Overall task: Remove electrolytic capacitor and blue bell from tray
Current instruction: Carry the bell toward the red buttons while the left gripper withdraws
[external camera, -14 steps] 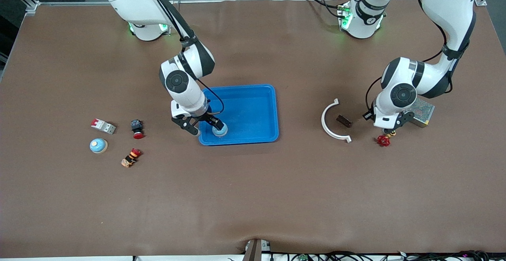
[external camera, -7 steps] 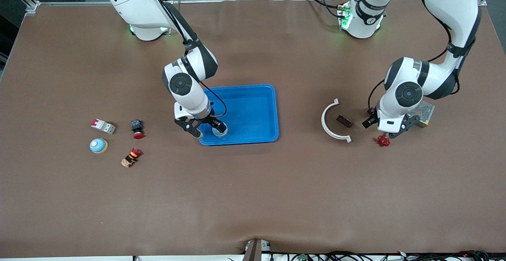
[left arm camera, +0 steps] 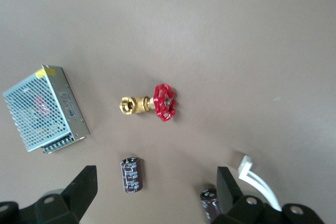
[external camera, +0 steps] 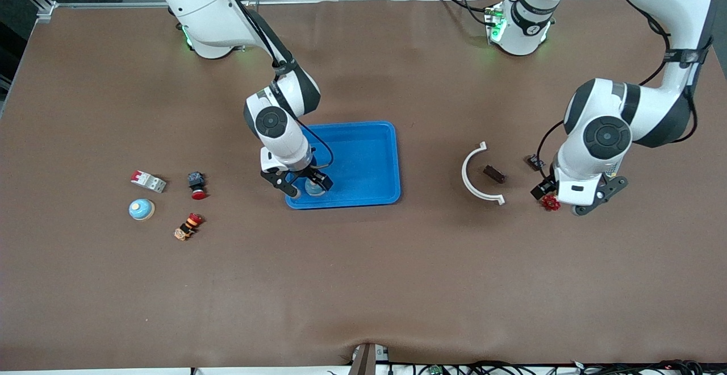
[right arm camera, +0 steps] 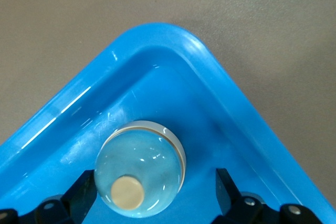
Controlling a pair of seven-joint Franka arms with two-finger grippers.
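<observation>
A light-blue bell (external camera: 314, 188) sits in the corner of the blue tray (external camera: 369, 153) nearest the front camera, toward the right arm's end. My right gripper (external camera: 305, 184) is open around it; in the right wrist view the bell (right arm camera: 140, 174) lies between the fingers (right arm camera: 84, 187) of the gripper (right arm camera: 155, 190). A second bell (external camera: 141, 209) stands on the table. My left gripper (external camera: 571, 201) is open in the air over a red valve (external camera: 549, 202). Its wrist view shows the gripper (left arm camera: 155, 192) above a dark capacitor (left arm camera: 131, 174), with another capacitor (left arm camera: 210, 203) beside it. Both capacitors (external camera: 533, 162) (external camera: 494, 174) lie on the table.
A white arc piece (external camera: 480, 176) curves round one capacitor. A meshed power supply (left arm camera: 44, 109) lies by the valve (left arm camera: 152, 106). Toward the right arm's end lie a circuit breaker (external camera: 148, 181), a red push button (external camera: 197, 186) and an orange-black part (external camera: 188, 226).
My left gripper has risen and moved toward the front camera, from beside the power supply to over the valve. My right gripper has shifted slightly along the tray corner, around the bell.
</observation>
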